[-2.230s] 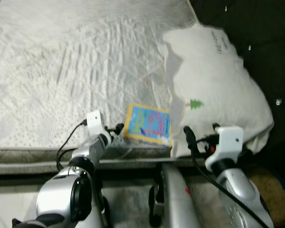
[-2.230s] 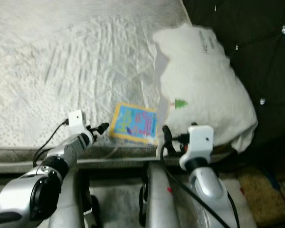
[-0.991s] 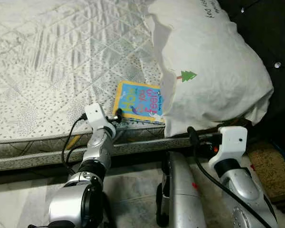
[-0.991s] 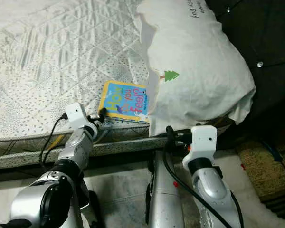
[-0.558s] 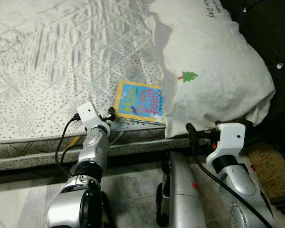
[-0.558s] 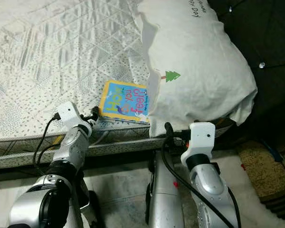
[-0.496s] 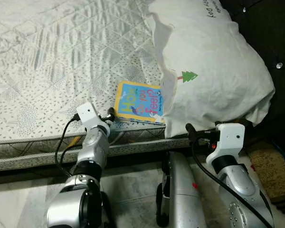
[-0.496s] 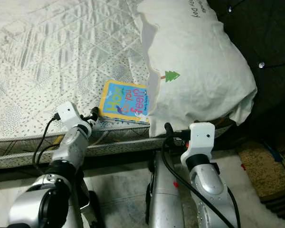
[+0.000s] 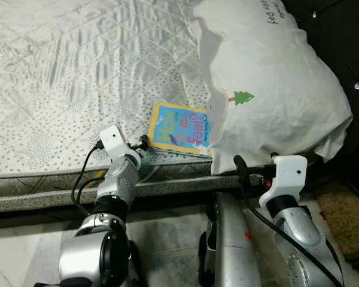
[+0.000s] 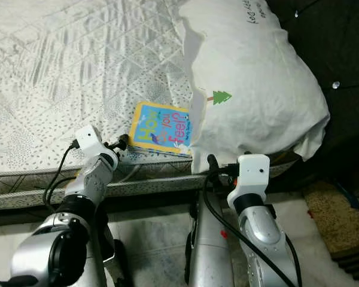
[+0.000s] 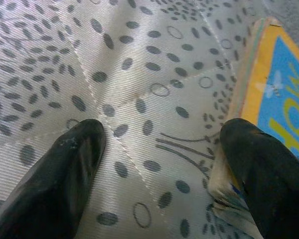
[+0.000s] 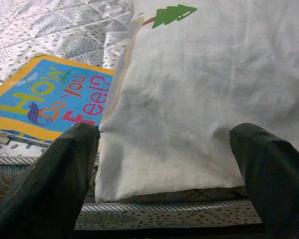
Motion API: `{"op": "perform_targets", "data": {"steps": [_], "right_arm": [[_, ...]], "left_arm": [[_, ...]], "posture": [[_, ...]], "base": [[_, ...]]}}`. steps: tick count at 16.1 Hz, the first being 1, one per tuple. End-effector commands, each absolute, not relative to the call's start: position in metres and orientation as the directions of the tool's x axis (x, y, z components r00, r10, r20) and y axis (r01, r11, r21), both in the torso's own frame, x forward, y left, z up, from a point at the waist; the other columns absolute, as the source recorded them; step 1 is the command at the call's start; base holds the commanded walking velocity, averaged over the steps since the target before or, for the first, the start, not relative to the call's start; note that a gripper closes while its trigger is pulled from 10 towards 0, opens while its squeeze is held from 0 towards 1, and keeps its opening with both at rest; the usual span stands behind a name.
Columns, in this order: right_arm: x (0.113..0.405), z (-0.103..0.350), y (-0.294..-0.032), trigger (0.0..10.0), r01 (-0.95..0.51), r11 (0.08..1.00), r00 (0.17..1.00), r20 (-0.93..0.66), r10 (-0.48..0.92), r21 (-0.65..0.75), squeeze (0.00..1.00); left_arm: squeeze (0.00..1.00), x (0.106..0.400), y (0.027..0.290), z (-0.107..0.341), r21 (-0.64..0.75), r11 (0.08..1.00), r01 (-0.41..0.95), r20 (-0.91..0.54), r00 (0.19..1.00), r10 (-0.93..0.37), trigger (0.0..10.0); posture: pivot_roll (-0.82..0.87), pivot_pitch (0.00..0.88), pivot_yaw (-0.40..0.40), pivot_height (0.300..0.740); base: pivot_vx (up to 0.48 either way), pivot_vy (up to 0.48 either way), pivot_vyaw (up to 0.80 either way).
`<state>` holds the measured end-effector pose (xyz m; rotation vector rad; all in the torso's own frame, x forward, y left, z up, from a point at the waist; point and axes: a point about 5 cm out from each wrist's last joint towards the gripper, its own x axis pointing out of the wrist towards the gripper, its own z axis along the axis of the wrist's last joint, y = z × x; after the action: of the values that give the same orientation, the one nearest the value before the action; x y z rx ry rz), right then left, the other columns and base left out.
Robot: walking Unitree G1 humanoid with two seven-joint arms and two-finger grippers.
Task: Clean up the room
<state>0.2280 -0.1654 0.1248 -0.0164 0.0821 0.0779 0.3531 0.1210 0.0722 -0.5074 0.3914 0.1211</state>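
Observation:
A blue and yellow children's book [image 9: 180,128] lies flat on the quilted mattress [image 9: 78,72] near its front edge, its right side tucked under a large white pillow [image 9: 269,78] with a small green tree print. My left gripper [image 11: 162,149] is open, low over the mattress at the book's near left corner; one fingertip [image 11: 261,164] touches the book's edge [image 11: 249,99]. My right gripper [image 12: 164,164] is open in front of the pillow's lower edge [image 12: 189,124], close to the bed frame, with nothing between its fingers.
A dark tufted headboard [image 9: 341,36] stands right of the pillow. A brown mat [image 9: 347,215] lies on the floor at the right. The bed's side rail [image 9: 42,197] runs across in front of me, with pale tiled floor [image 9: 24,257] below.
The left gripper has crept slightly right toward the book's corner. The camera has shifted a little, moving the scene up. The right arm has moved down.

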Motion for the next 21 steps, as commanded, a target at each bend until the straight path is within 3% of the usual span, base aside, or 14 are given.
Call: {"op": "perform_targets", "data": {"steps": [1,7,9,11,13,17,21], "right_arm": [[0.228,0.122,-0.168,10.0,-0.067,0.998,0.994,-0.091,0.065,-0.017,0.00],[0.233,0.121,-0.166,10.0,-0.080,0.997,0.993,-0.087,0.077,-0.022,0.00],[0.234,0.121,-0.167,10.0,-0.079,0.997,0.994,-0.083,0.076,-0.024,0.00],[0.234,0.120,-0.168,10.0,-0.077,0.997,0.994,-0.083,0.075,-0.024,0.00],[0.236,0.119,-0.167,10.0,-0.082,0.996,0.994,-0.081,0.080,-0.024,0.00],[0.240,0.118,-0.166,10.0,-0.089,0.996,0.993,-0.080,0.086,-0.024,0.00],[0.241,0.116,-0.166,10.0,-0.086,0.996,0.993,-0.085,0.084,-0.022,0.00]], "left_arm": [[0.00,0.343,0.106,0.057,-0.478,0.859,-0.184,-0.457,0.887,-0.065,10.0],[0.00,0.327,0.076,0.039,-0.503,0.852,-0.143,-0.581,0.786,-0.211,10.0],[0.00,0.330,0.078,0.045,-0.499,0.855,-0.139,-0.547,0.816,-0.187,10.0],[0.00,0.340,0.087,0.073,-0.536,0.836,-0.117,-0.366,0.925,-0.105,10.0],[0.00,0.338,0.100,0.085,-0.552,0.816,-0.170,-0.299,0.954,-0.003,10.0],[0.00,0.322,0.126,0.063,-0.384,0.878,-0.286,-0.442,0.892,0.097,10.0],[0.00,0.325,0.152,0.062,-0.245,0.919,-0.311,-0.462,0.870,0.171,10.0]], "posture": [[-0.19,0.177,-0.040,0.537],[-0.18,0.163,-0.041,0.537],[-0.18,0.162,-0.040,0.537],[-0.18,0.154,-0.038,0.537],[-0.16,0.147,-0.039,0.537],[-0.15,0.136,-0.040,0.537],[-0.15,0.136,-0.035,0.537]], "base": [[0.000,0.000,0.00],[0.000,0.000,0.00],[0.000,0.000,0.00],[0.000,0.000,0.00],[0.000,0.000,0.00],[0.000,0.000,0.00],[0.000,0.000,0.00]]}}
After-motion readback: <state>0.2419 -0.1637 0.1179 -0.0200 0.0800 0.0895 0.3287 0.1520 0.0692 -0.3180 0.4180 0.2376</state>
